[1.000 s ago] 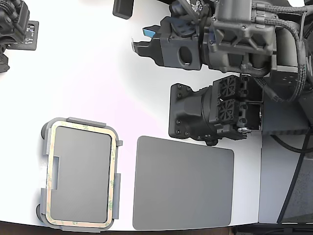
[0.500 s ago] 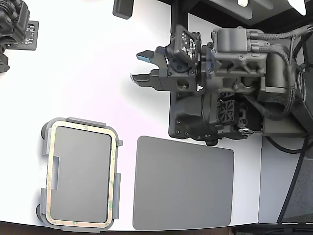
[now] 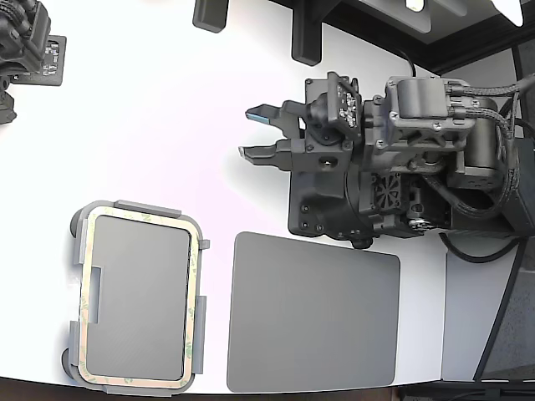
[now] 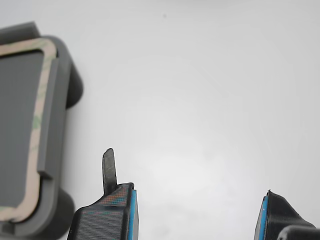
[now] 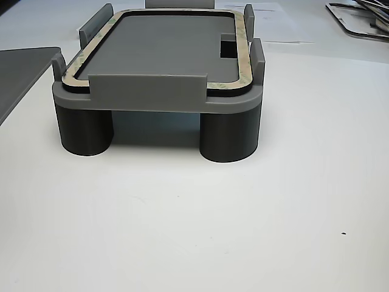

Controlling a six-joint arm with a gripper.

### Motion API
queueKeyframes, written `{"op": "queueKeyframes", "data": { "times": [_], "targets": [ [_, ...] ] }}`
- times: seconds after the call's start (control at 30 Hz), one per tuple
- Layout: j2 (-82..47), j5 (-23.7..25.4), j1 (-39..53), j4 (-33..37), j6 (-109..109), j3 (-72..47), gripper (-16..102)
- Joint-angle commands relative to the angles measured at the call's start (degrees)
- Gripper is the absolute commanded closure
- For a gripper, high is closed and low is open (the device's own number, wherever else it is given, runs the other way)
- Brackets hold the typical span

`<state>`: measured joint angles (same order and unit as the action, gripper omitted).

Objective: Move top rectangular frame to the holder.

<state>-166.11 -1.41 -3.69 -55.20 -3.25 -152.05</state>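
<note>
The gripper (image 3: 255, 132), its jaws apart and holding nothing, hangs over bare white table (image 3: 150, 125) with its blue-padded fingers (image 4: 131, 212) pointing toward the exterior view's left. Well apart from it, near the table's front edge, the tan frame (image 3: 139, 219) lies seated inside the grey holder (image 3: 147, 208), ringed by raised tabs. A dark grey pad (image 3: 313, 313) lies flat just beside the holder, on the exterior view's right.

The exterior view looks straight down on the table (image 3: 167, 125). The other view sits low and close, facing the holder (image 5: 158, 97) side-on; the wrist view shares its corner.
</note>
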Motion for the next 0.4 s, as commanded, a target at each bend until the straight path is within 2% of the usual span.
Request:
{"op": "queueKeyframes", "data": {
  "times": [0.0,0.37],
  "targets": [
    [-3.3,0.6,-0.9,-0.3,-0.4,0.9,-14],
    [-3.2,1.3,-0.9,-0.2,-0.9,0.9,-14]
  ]
}}
